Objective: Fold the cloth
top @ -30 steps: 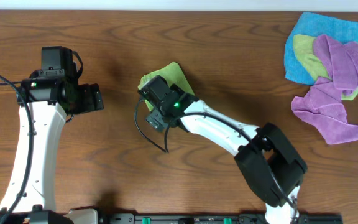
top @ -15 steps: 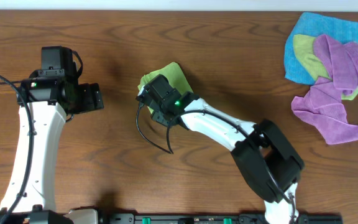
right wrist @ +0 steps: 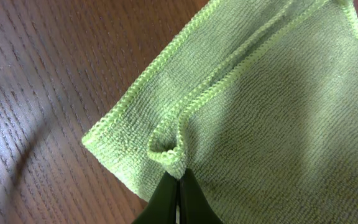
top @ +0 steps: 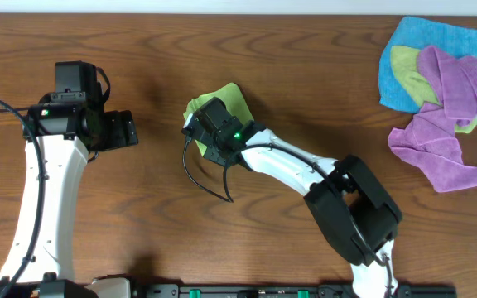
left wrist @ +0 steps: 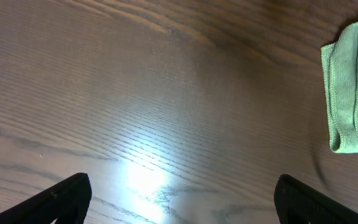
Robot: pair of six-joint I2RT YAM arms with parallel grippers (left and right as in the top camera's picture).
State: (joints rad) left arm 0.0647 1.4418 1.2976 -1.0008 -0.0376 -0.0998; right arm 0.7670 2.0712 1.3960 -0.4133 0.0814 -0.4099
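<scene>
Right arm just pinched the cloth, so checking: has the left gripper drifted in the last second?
No. The left gripper hangs over the same wood grain of the table, open.

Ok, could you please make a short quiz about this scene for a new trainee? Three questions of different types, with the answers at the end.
1. True or false: the left gripper is closed on the cloth.
2. What does the right gripper pinch? A) a purple cloth B) a corner of the cloth's upper layer C) nothing
3. Fill in: in the pile at the table's far side, the bottom cloth is ___.
Key: 1 false, it is open above the table; 2 B; 3 blue.
</scene>
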